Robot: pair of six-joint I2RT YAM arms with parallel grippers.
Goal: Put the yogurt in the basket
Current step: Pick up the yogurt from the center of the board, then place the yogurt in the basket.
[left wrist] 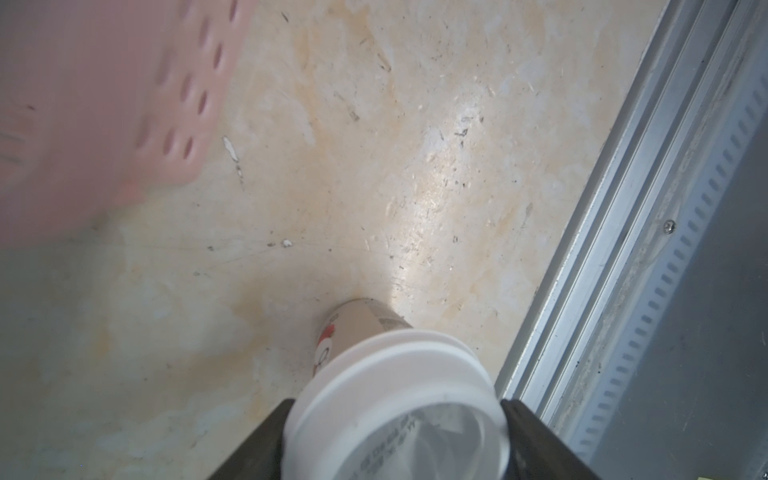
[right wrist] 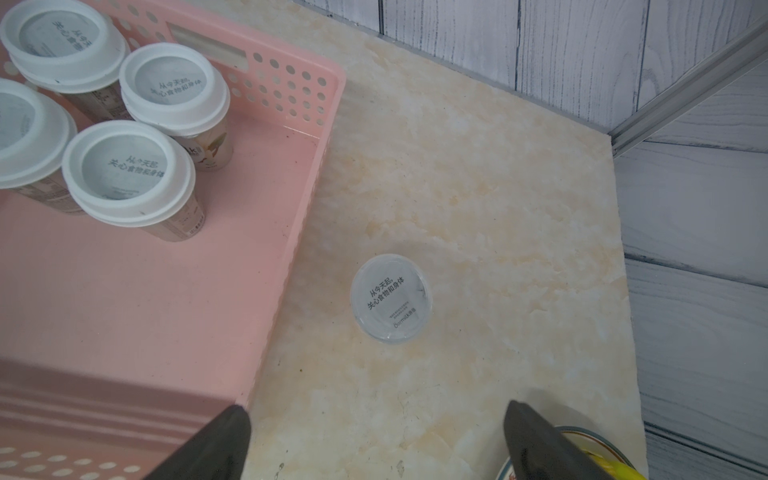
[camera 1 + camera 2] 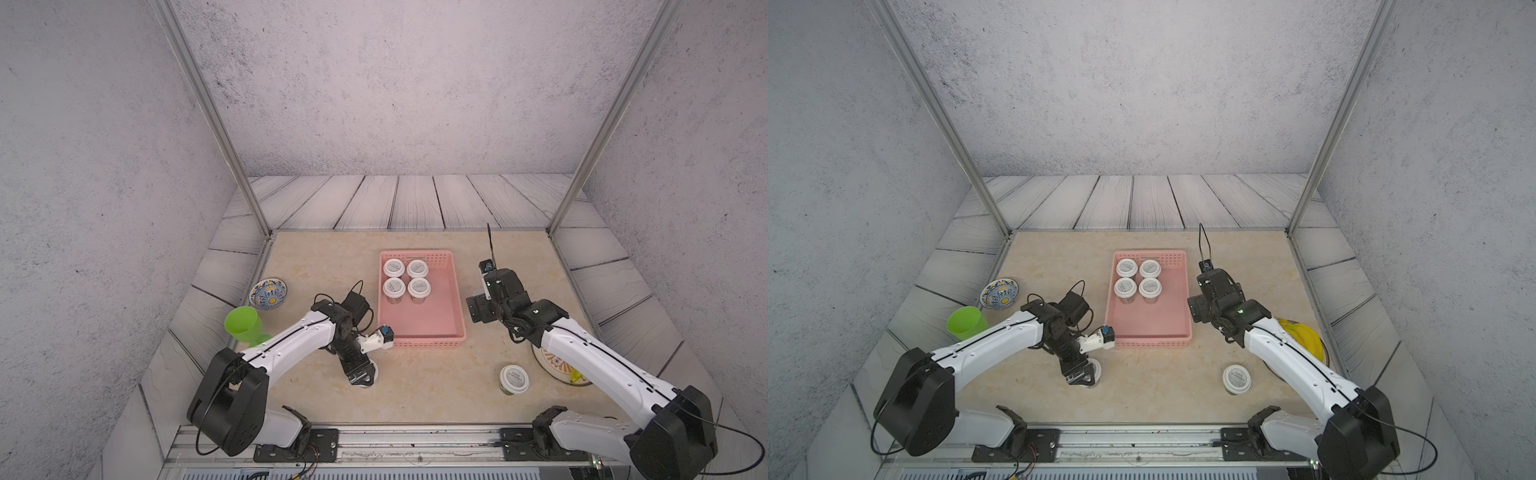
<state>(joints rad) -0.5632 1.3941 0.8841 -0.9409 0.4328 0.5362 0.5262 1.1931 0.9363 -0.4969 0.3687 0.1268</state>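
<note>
Pink basket (image 3: pixel 440 316) has four yogurts (image 3: pixel 419 287) standing in its far left corner. My left gripper (image 3: pixel 363 376) is pinching another yogurt cup (image 1: pixel 395 374) on the table (image 3: pixel 415 382), just off the basket's near left corner; right gripper (image 2: pixel 376 409) hangs spread wide, right of the basket.

Grey speckled walls (image 3: pixel 374 83), pale plank floor (image 3: pixel 415 203), beige marbled tabletop (image 3: pixel 415 374)
</note>
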